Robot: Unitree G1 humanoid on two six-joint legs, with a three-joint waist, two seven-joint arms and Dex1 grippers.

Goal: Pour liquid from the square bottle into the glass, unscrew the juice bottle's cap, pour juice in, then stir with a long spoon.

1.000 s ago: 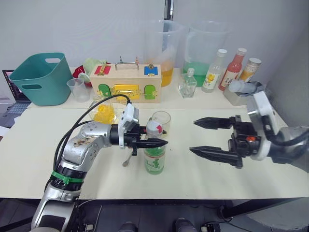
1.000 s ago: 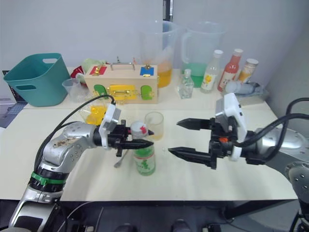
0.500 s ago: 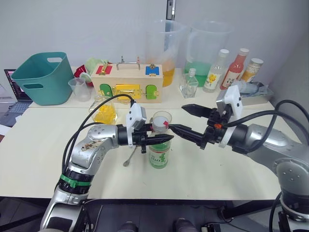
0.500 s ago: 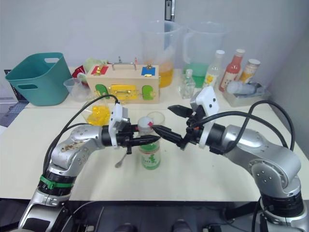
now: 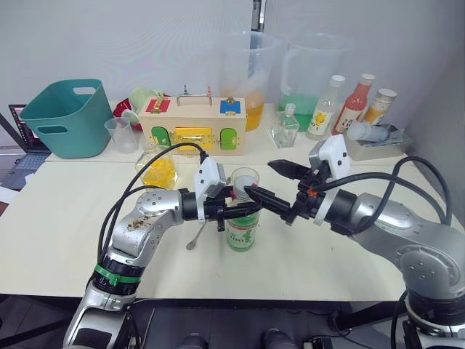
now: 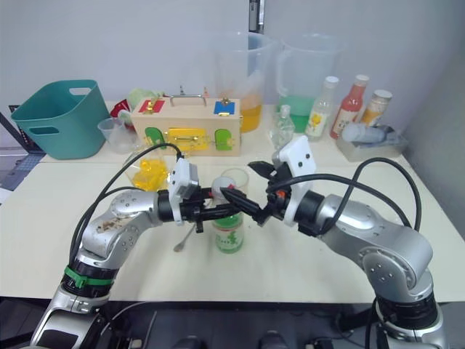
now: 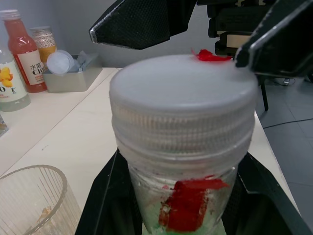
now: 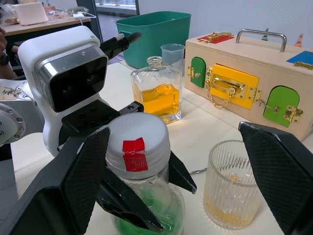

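Tall slim clear plastic juice bottle with green-and-white label stands upright on the pale counter, near the front middle. Its small round white screw cap, marked with a red tape tab, is seated on the neck.

Left hand: two black fingers closed on the bottle's neck just under the cap; in the left wrist view the fingers sit against either side of the neck below the cap threads.

Right hand: fingers spread wide apart and holding nothing. One finger's tip is just at the cap's side, the other is well clear behind; in the right wrist view the cap lies between the two fingers, nearer to one of them. Contact with the cap: cannot tell.

Plain clear ribbed glass tumbler stands just behind the bottle, with a shallow layer of amber liquid at the bottom.

Thin long silver metal spoon lies flat on the counter just left of the bottle, partly under the left forearm.

Square clear glass bottle holding orange liquid stands further left and back, apart from the bottle, in front of the wooden latch box.
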